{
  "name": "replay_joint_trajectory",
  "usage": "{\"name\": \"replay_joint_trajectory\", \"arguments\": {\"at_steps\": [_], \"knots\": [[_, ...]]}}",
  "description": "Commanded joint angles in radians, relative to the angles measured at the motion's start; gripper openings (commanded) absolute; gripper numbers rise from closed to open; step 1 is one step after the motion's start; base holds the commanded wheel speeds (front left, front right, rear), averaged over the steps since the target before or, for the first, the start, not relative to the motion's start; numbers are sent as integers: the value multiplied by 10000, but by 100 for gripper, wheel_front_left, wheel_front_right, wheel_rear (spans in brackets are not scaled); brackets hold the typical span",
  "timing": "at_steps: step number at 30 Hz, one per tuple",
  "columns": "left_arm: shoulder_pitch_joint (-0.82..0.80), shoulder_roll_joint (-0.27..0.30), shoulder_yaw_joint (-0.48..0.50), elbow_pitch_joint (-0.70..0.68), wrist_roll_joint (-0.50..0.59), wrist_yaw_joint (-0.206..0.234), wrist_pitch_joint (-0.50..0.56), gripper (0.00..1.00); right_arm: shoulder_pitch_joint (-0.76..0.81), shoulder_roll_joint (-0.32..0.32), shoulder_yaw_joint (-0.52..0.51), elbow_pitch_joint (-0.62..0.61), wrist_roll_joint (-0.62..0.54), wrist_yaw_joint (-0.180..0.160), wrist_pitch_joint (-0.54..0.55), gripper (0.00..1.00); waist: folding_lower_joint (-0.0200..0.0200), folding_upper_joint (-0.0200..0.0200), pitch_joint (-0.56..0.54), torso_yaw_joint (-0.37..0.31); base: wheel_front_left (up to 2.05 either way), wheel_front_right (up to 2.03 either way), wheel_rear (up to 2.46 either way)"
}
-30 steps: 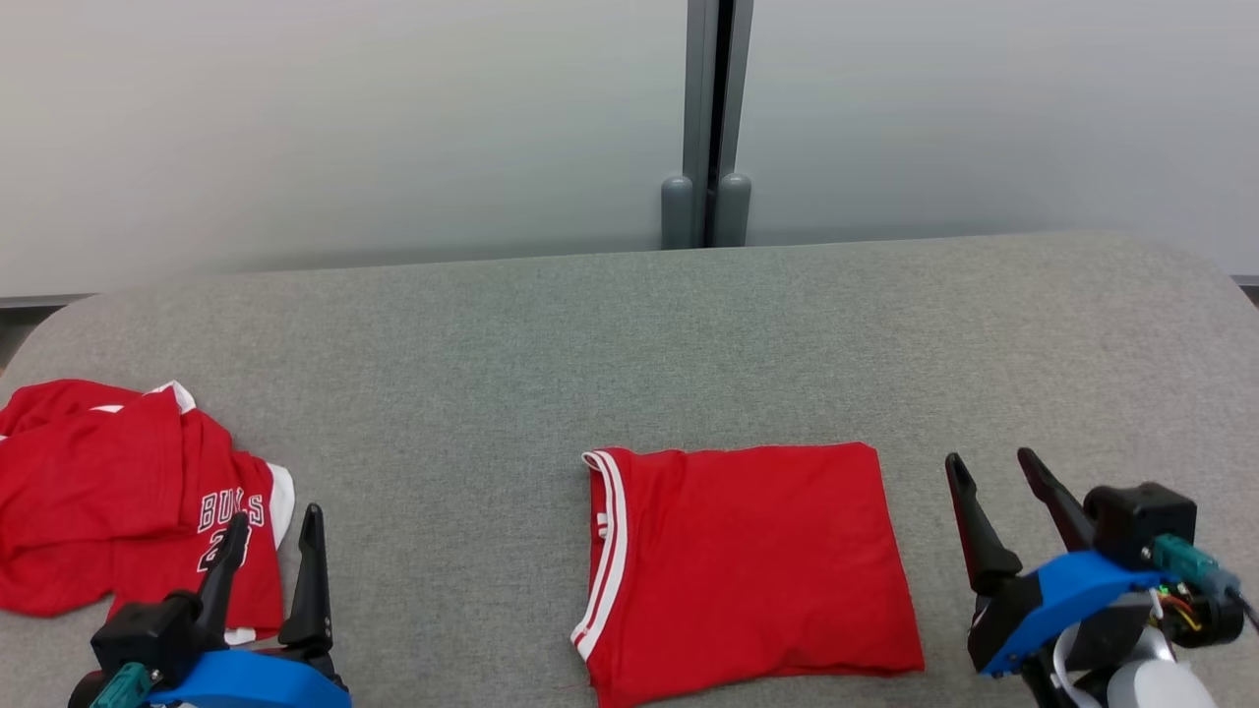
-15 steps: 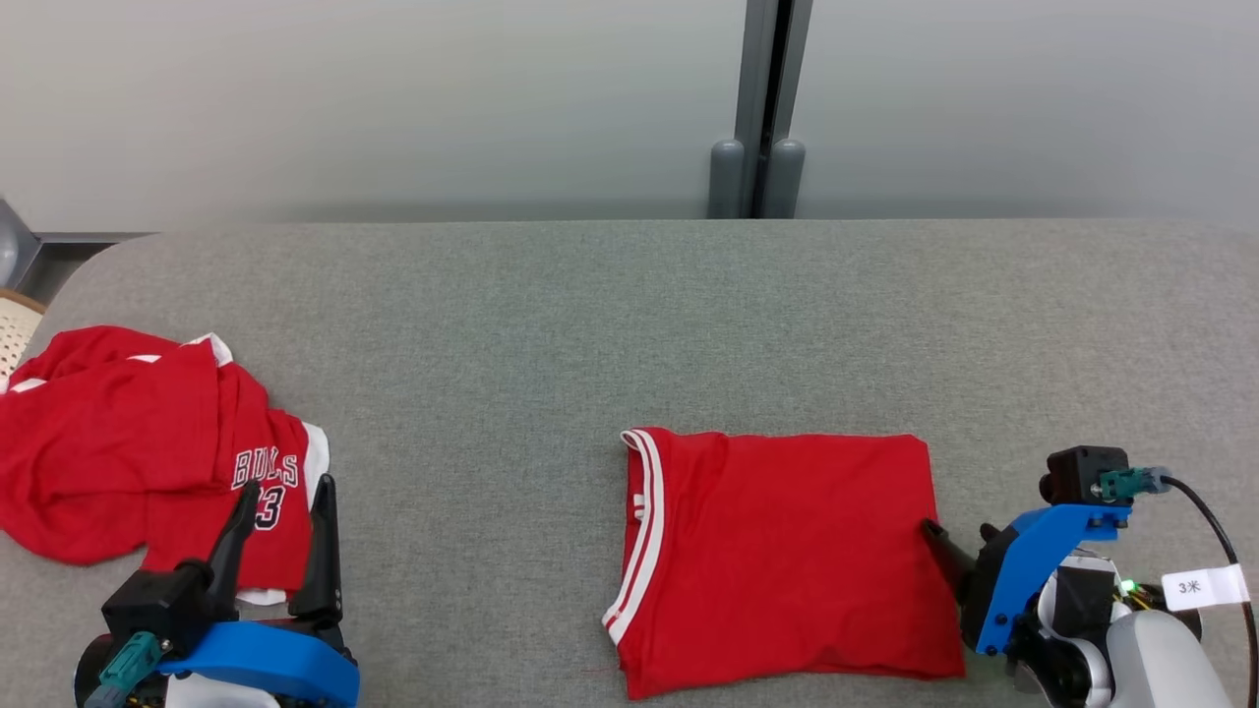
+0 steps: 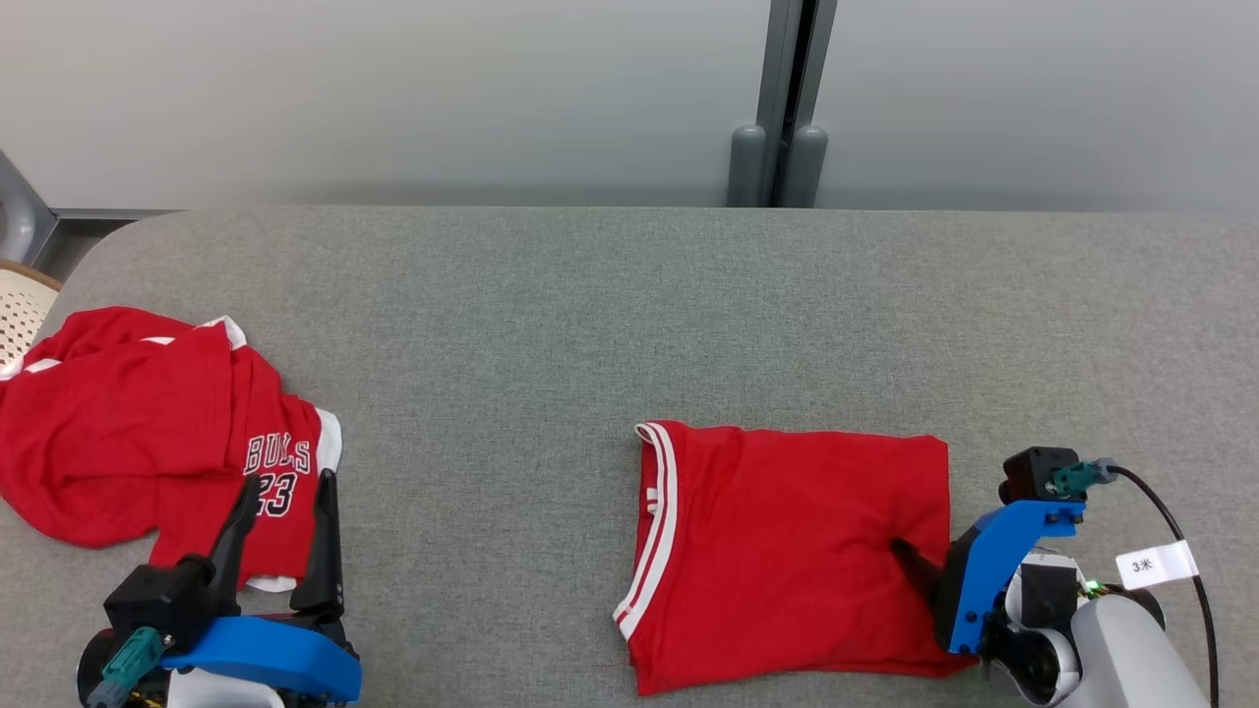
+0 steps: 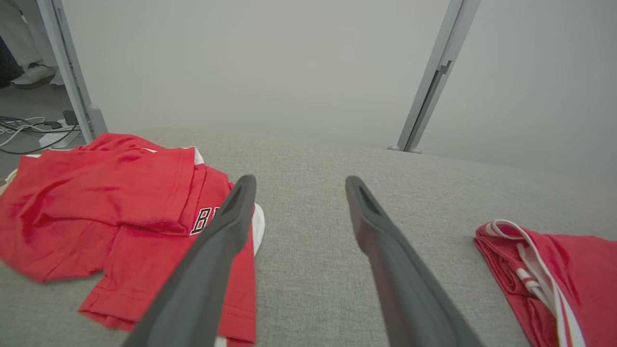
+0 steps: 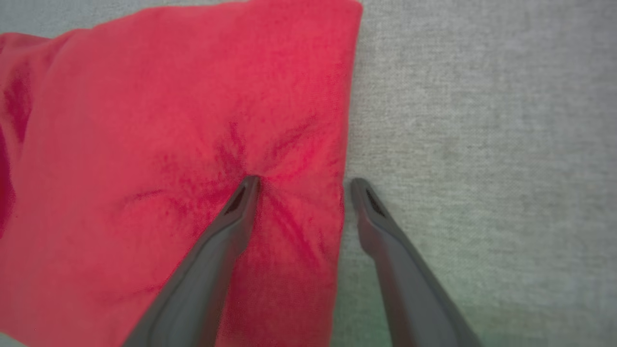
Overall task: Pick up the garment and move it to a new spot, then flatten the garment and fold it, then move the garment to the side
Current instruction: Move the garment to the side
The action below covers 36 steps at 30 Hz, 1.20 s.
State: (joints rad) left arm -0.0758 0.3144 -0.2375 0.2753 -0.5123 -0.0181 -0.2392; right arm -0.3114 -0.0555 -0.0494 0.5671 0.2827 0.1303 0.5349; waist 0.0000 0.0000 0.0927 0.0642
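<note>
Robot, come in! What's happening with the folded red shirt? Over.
Right gripper open, astride edge of folded garment. Left gripper open, hovering. Crumpled jersey apart, far left.

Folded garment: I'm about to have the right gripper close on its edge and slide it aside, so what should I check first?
1. The right gripper is open: ok.
2. It straddles the right edge of the folded garment, one finger on cloth, the other on the grey surface: ok.
3. All layers between its fingers: cannot tell.
4. Fold lying flat: ok, slight pucker under the finger.
5. The left gripper is open, clear of that garment: ok.
6. The crumpled jersey lies apart from it: ok.
</note>
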Motion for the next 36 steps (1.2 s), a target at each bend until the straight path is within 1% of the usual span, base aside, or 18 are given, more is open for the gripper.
{"name": "replay_joint_trajectory", "arguments": {"at_steps": [1,3,4,5,6,7,9,11,14,17,20,22,25,27,29,32,36], "knots": [[-142,12,-9,21,-33,-5,-28,100,30,96,166,289,-62,9,138,100,0,0,10,-7,0,0,0],[-178,5,-24,36,-38,-32,-50,100,-8,115,339,515,-99,15,249,100,0,0,41,-12,0,0,0],[-194,-1,-34,49,-43,-47,-59,100,-13,135,437,616,-159,18,292,94,0,0,57,-6,0,0,0],[-213,-8,-46,63,-50,-68,-67,100,-22,141,491,681,-192,18,301,47,0,0,75,0,0,0,0],[-241,-13,-55,80,-54,-70,-72,100,-49,149,542,704,-216,18,248,18,0,0,96,6,0,0,0],[-272,-15,-59,98,-42,-83,-84,100,-81,155,581,723,-297,19,194,0,0,0,116,12,0,0,0],[-329,-18,-53,127,-51,-103,-93,100,-131,123,630,713,-468,16,77,0,0,0,155,15,0,0,0],[-371,-18,-39,161,-65,-129,-106,100,-256,-62,661,592,-687,6,-46,0,0,0,201,6,0,0,0],[-438,-13,19,194,-66,-135,-139,100,-578,-496,919,284,-982,-5,-110,0,0,0,290,-50,0,0,0],[-504,-22,63,156,-37,-136,-184,100,-1018,-1185,1569,-275,-1236,-4,-57,0,0,0,422,-185,0,0,0],[-566,-41,131,62,7,-119,-211,100,-1554,-2001,2512,-882,-1302,4,73,0,0,0,602,-423,0,0,0],[-611,-57,179,-31,20,-155,-217,100,-2038,-2641,3117,-1308,-1174,4,-44,0,0,0,756,-618,0,0,0],[-784,-70,272,-227,59,-148,-237,100,-2783,-3449,3685,-1622,-967,4,-130,0,0,0,1118,-962,0,0,0],[-948,-83,290,-354,110,-187,-246,100,-3293,-3899,3936,-1619,-868,4,-237,0,0,0,1374,-1197,0,0,0],[-1107,-41,318,-478,169,-220,-248,100,-3784,-4219,4134,-1565,-816,6,-370,0,0,0,1647,-1466,0,0,0],[-1414,59,308,-648,307,-262,-254,100,-4402,-4562,4244,-1363,-783,4,-561,0,0,0,2108,-1898,0,0,0],[-1812,148,214,-764,489,-315,-249,100,-4988,-4884,3945,-951,-1056,4,-964,0,0,0,2592,-2391,0,0,0]]}}
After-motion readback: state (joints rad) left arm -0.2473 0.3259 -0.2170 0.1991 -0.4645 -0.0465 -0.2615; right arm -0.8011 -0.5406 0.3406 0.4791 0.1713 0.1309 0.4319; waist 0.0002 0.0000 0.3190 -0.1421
